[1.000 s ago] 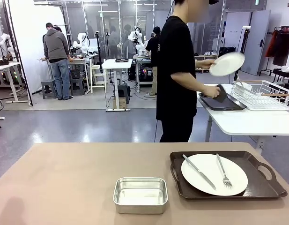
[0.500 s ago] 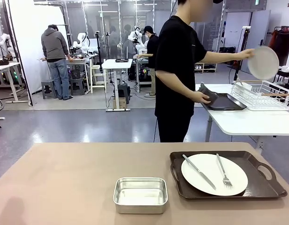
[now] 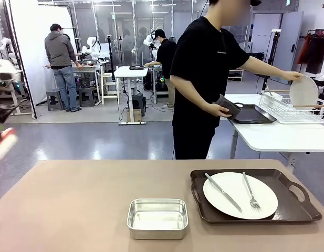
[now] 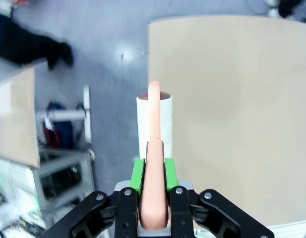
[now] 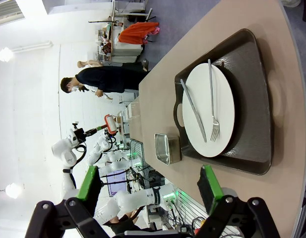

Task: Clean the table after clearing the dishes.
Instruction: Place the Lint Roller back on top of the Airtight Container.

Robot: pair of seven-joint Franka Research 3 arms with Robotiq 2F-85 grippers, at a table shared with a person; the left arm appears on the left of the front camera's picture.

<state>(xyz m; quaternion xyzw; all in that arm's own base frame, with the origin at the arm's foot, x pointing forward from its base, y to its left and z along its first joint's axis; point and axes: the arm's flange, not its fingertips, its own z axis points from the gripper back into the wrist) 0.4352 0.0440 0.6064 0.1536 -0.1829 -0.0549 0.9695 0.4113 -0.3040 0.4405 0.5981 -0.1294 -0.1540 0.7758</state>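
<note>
At the left, a lint roller (image 4: 154,116) is clamped by its pink handle in the left gripper (image 4: 153,171) and held seemingly just off the left edge of the table (image 3: 72,199), ready for the bare left half, where room is widest. Past the steel pan (image 3: 157,218) near the front middle, one dark tray (image 3: 295,212) with white plate (image 3: 230,202), knife (image 3: 223,192) and fork (image 3: 249,191) lies uncleared by the right corner. The right gripper (image 5: 150,191) is held empty, jaws wide apart, near that end, while the other plate (image 3: 303,90) is being racked by the person (image 3: 204,79).
</note>
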